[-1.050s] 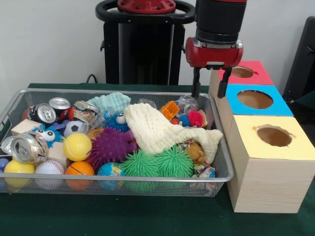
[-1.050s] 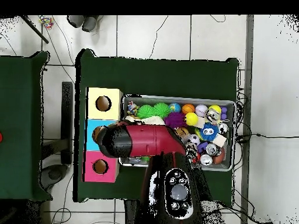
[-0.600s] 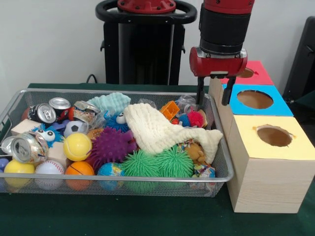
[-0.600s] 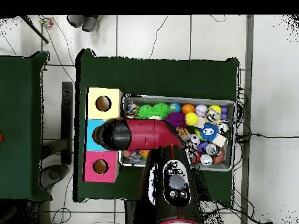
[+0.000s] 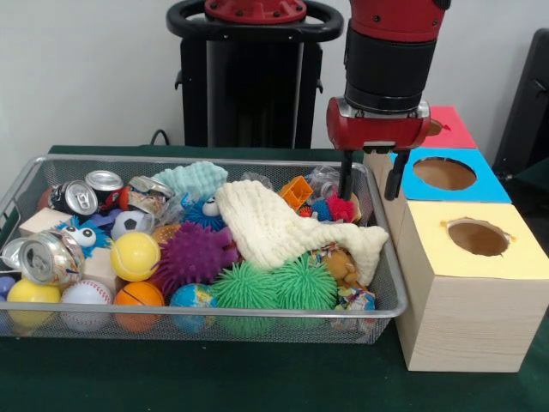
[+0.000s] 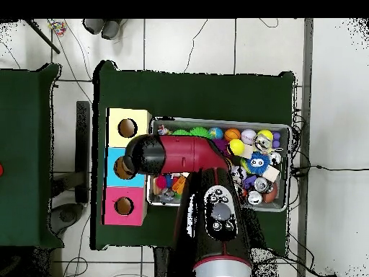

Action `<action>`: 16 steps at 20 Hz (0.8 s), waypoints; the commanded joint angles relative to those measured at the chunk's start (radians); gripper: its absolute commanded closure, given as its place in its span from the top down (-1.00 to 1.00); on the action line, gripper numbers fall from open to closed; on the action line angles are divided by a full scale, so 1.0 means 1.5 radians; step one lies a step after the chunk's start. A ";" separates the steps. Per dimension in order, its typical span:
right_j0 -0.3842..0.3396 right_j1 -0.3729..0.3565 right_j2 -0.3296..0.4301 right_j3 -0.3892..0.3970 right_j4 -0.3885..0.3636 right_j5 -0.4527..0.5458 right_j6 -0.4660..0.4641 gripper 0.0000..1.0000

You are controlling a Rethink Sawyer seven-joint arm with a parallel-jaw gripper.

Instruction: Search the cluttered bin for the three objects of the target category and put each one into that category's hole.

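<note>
Front view: gripper (image 5: 370, 178) hanging with jaws parted and nothing between them, above the bin's (image 5: 197, 315) wall where it meets the row of hole boxes. One finger still in the air, higher than the bin's rim, not touching the small red spiky ball (image 5: 340, 207); the other in the air too, clear of the blue-topped box (image 5: 445, 175). Target category not stated, so likely candidates only: spiky balls. Besides the red one, purple spiky ball (image 5: 196, 255) and green spiky balls (image 5: 274, 284) well off to the side of the jaws, toward the bin's middle, part covered by the cream cloth (image 5: 283, 229). Probably light, soft, squashy, bristles giving under pressure; best pinched across the middle, closing firmly.

Overhead view: arm (image 6: 176, 156) covering that end of the bin, jaws hidden. Yellow-topped box (image 6: 128, 128) and pink-topped box (image 6: 124, 206) either side of the wrist.
</note>
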 commanded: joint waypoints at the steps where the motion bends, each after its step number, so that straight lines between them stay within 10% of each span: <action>1: 0.000 0.029 0.006 -0.061 0.025 0.106 0.103 1.00; 16: -0.004 0.188 0.027 0.007 0.020 -0.156 0.141 1.00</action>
